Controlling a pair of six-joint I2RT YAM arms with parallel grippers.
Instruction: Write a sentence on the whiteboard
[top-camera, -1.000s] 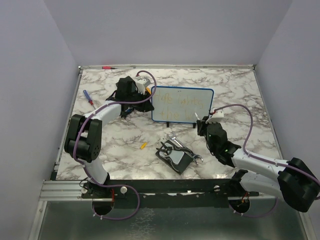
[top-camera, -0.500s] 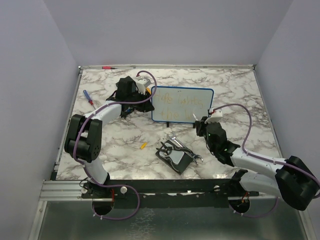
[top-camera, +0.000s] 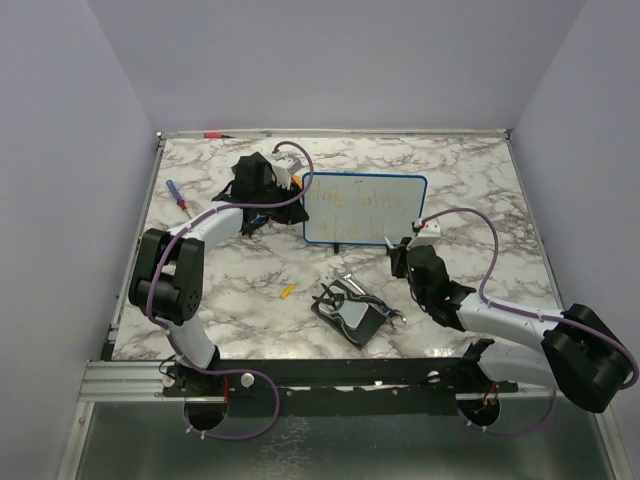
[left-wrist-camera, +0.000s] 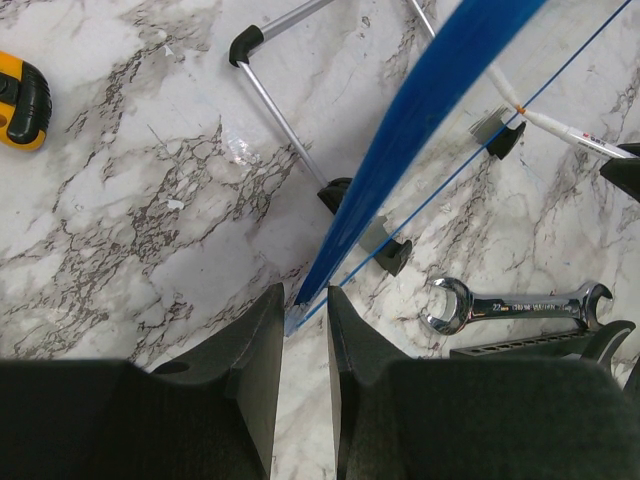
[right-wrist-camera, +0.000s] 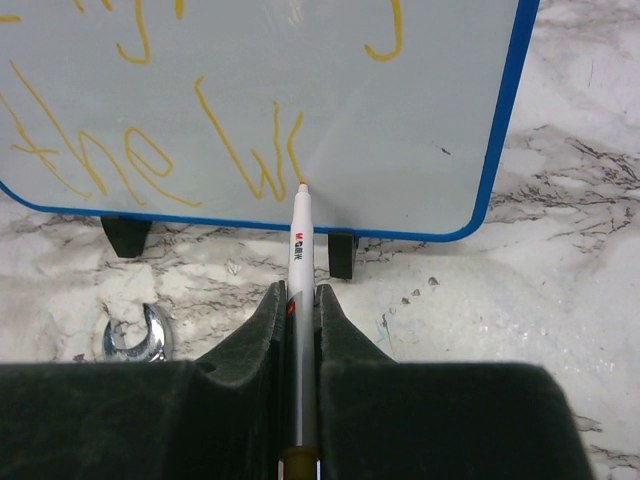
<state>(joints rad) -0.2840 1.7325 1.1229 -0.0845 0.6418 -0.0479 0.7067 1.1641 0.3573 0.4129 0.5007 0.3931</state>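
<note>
The whiteboard (top-camera: 365, 210) stands upright on black feet at the table's middle back, blue-rimmed. The sentence (right-wrist-camera: 130, 160) runs over it in two lines of orange-yellow letters, faint in the top view (top-camera: 358, 205). My left gripper (top-camera: 288, 196) is at the board's left edge; in the left wrist view its fingertips (left-wrist-camera: 306, 300) are shut on the corner of the blue rim (left-wrist-camera: 430, 90). My right gripper (right-wrist-camera: 300, 295) is shut on a white marker (right-wrist-camera: 302, 235) whose tip touches the board's lower line just right of a "w". From above, this gripper (top-camera: 400, 247) sits below the board's lower right corner.
A black pad (top-camera: 338, 312) with a silver wrench (top-camera: 372, 302) lies in front of the board; the wrench also shows from both wrists (left-wrist-camera: 515, 305) (right-wrist-camera: 135, 335). A red-and-blue screwdriver (top-camera: 177, 197) lies far left, a small yellow piece (top-camera: 287, 291) front left, a red pen (top-camera: 213, 134) at the back edge.
My right gripper has moved down a little along the board's lower right, carrying the marker. The left arm and the board have stayed put.
</note>
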